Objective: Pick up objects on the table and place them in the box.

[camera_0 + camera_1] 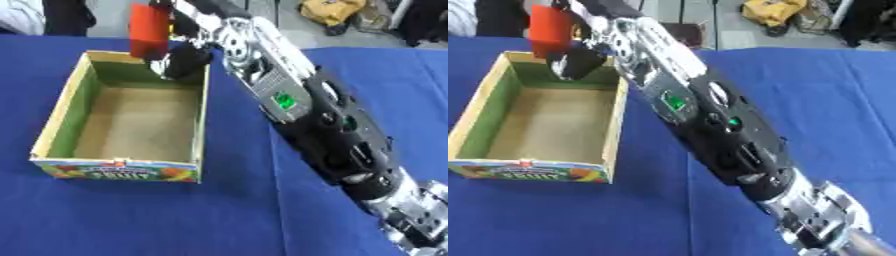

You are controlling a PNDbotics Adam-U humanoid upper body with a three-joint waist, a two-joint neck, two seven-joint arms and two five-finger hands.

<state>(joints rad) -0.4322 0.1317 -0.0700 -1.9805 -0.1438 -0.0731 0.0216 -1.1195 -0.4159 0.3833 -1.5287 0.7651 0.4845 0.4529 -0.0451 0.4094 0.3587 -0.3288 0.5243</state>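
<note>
We hold the red block (150, 29) upright in curled right hand (185, 61) fingers, above the box's (58, 116) far rim.

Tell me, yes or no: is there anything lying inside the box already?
No. The box shows only its bare brown floor, while the red object is held above its far edge by the right hand.

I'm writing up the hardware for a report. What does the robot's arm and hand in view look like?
The right arm is bulky, mostly glossy black with round recesses, and silver metal joints at the wrist end and near the lower corner. A silver-grey panel carries a small green square marking. The right hand is black. No loose cables show. The left arm is out of view.
</note>
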